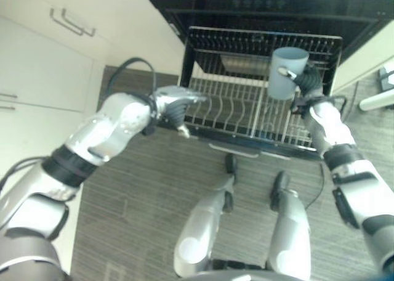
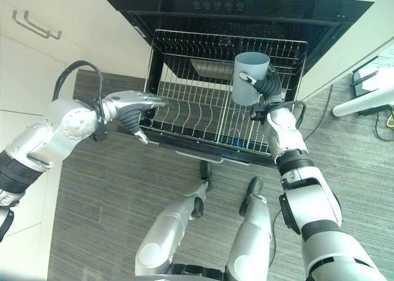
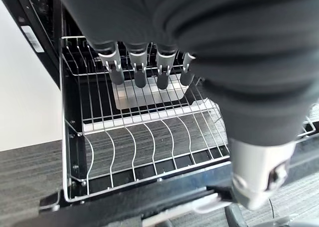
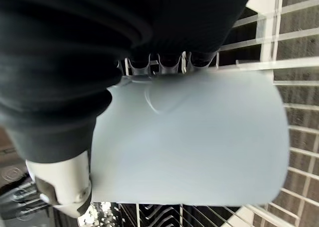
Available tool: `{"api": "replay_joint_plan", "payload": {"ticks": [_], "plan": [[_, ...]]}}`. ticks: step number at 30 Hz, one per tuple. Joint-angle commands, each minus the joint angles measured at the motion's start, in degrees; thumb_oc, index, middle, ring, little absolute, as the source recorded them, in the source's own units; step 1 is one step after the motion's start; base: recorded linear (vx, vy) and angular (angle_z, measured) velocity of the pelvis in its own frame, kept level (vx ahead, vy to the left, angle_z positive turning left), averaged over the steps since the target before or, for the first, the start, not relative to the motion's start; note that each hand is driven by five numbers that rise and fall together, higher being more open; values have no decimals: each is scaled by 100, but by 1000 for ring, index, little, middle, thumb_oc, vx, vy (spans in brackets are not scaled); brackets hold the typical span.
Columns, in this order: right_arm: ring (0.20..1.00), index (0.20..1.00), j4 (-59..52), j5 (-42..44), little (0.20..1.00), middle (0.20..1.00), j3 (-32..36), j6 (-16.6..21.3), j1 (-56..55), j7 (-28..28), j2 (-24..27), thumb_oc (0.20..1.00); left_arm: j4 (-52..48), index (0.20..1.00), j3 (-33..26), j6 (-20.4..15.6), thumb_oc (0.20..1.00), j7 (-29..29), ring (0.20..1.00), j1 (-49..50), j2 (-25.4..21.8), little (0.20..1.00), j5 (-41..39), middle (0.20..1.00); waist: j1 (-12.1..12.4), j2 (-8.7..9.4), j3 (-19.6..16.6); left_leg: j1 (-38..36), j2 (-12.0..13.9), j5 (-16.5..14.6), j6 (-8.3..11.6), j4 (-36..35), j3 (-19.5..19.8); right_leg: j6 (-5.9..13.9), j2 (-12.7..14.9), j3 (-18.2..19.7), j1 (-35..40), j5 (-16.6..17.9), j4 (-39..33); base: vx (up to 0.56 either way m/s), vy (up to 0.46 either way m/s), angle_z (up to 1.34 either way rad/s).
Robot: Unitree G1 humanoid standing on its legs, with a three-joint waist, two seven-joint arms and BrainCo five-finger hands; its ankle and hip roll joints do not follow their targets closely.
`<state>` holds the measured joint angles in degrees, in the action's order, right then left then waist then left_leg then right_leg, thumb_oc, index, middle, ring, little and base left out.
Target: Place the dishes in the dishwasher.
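My right hand (image 2: 266, 87) fingers grip the cup (image 2: 249, 77) over the rack (image 2: 203, 118), left hand (image 2: 132, 108) open; next, lower it in.

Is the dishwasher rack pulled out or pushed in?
Pulled out. The rack extends over the floor in front of the open dishwasher. The right hand holds a cup above it.
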<state>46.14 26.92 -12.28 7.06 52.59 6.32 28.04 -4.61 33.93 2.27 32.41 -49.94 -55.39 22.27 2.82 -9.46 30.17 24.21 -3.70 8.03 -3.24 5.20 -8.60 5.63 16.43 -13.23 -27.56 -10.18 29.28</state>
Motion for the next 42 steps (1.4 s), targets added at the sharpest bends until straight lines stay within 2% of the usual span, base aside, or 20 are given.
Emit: {"api": "replay_joint_plan", "payload": {"ticks": [1,7,10,15,16,17,24,35,37,42], "plan": [[200,200,-130,-449,200,200,329,225,333,540,543,200,-218,1000,-227,146,1000,91,1000,-461,114,1000,-419,1000,35,-669,-37,65,157,-843,394,625,-84,281,359,73,83,808,-853,0,0,0],[200,200,207,-1112,200,200,339,344,272,1291,648,200,-442,1000,-159,576,1000,313,1000,-760,22,1000,-611,1000,11,-738,-37,87,173,-810,392,529,-124,312,351,103,-16,837,-858,1,7,0],[200,200,301,-1184,200,200,335,308,111,1027,729,200,-566,1000,-160,785,1000,363,1000,-890,-71,1000,-821,1000,-28,-809,-37,102,173,-755,392,460,-166,315,342,140,-71,882,-911,-6,59,-2],[200,200,372,-1116,200,200,332,355,-13,900,759,200,-699,1000,-47,1004,1000,460,1000,-1173,-148,1000,-1008,1000,-53,-826,-37,112,161,-775,406,459,-165,345,386,156,-118,853,-868,-6,5,-7],[344,344,384,-1150,344,344,322,313,-18,906,740,344,-735,1000,-35,1052,1000,493,1000,-1228,-161,1000,-1027,1000,-51,-829,-37,116,164,-772,410,457,-172,353,394,155,-126,857,-865,0,0,0],[1000,1000,379,-1136,1000,1000,313,266,-36,933,722,1000,-775,1000,-45,1102,1000,520,1000,-1243,-171,1000,-1036,1000,-49,-828,-37,113,165,-771,411,457,-179,356,398,153,-125,862,-866,0,0,0],[1000,1000,363,-1220,1000,1000,330,223,-76,1157,709,1000,-923,1000,5,1411,1000,718,1000,-1536,-238,1000,-1189,1000,-54,-817,-37,155,181,-768,405,452,-190,377,389,178,-211,874,-820,0,0,0],[1000,1000,-12,-1216,1000,1000,459,697,-165,1512,705,1000,-1010,1000,-20,1539,1000,776,1000,-1551,-293,1000,-1249,1000,-75,-837,-37,190,179,-742,416,421,-234,409,385,193,-258,891,-846,0,0,0],[1000,1000,-104,-1111,1000,1000,491,854,-214,1495,676,1000,-1013,1000,-15,1555,1000,732,1000,-1533,-306,1000,-1263,1000,-88,-850,-37,186,182,-743,415,408,-247,414,388,203,-266,891,-854,0,0,0],[1000,1000,-356,-1096,1000,1000,556,973,-353,1521,581,1000,-1010,1000,-35,1541,1000,670,1000,-1443,-346,1000,-1266,1000,-118,-854,-37,156,187,-757,419,404,-271,422,377,216,-241,871,-873,0,0,0]]}}
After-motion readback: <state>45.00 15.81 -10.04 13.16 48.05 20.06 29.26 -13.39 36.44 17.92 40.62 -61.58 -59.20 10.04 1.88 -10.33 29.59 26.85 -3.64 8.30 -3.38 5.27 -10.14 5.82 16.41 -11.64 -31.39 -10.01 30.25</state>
